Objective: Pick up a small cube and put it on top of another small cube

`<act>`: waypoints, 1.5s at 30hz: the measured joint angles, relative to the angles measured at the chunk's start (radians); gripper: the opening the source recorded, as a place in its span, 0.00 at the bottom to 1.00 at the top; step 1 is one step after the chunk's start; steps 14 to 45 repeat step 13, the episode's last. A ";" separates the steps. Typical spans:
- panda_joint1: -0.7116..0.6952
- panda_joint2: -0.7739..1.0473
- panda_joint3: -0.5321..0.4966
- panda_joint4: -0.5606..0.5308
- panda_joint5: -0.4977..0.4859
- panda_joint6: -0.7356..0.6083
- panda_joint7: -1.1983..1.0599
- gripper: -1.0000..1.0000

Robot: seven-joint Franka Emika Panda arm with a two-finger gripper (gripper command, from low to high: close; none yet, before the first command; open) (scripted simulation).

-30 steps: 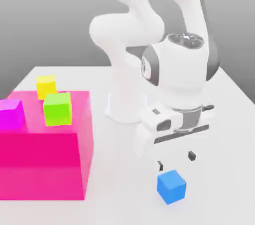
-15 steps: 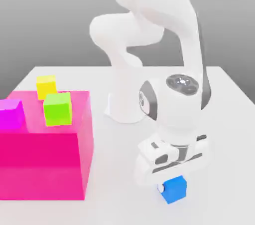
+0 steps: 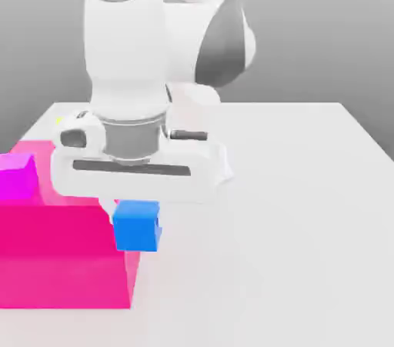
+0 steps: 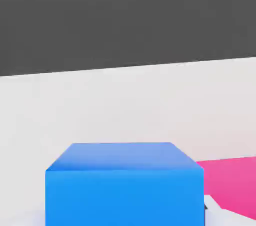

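Your end effector (image 3: 137, 215) is pinching the small blue cube (image 3: 137, 226) directly beneath it. The cube looks rigid, light, smooth-faced; keep hold on opposite flat sides, centred.

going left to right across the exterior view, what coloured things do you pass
magenta cube → big pink block → small blue cube held under the gripper, then bare white table
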 joint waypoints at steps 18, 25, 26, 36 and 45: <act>-0.168 -0.071 -0.140 0.046 -0.013 -0.118 0.058 1.00; -0.168 -0.071 -0.140 0.046 -0.013 -0.118 0.058 1.00; -0.168 -0.071 -0.140 0.046 -0.013 -0.118 0.058 1.00; -0.168 -0.071 -0.140 0.046 -0.013 -0.118 0.058 1.00; -0.168 -0.071 -0.140 0.046 -0.013 -0.118 0.058 1.00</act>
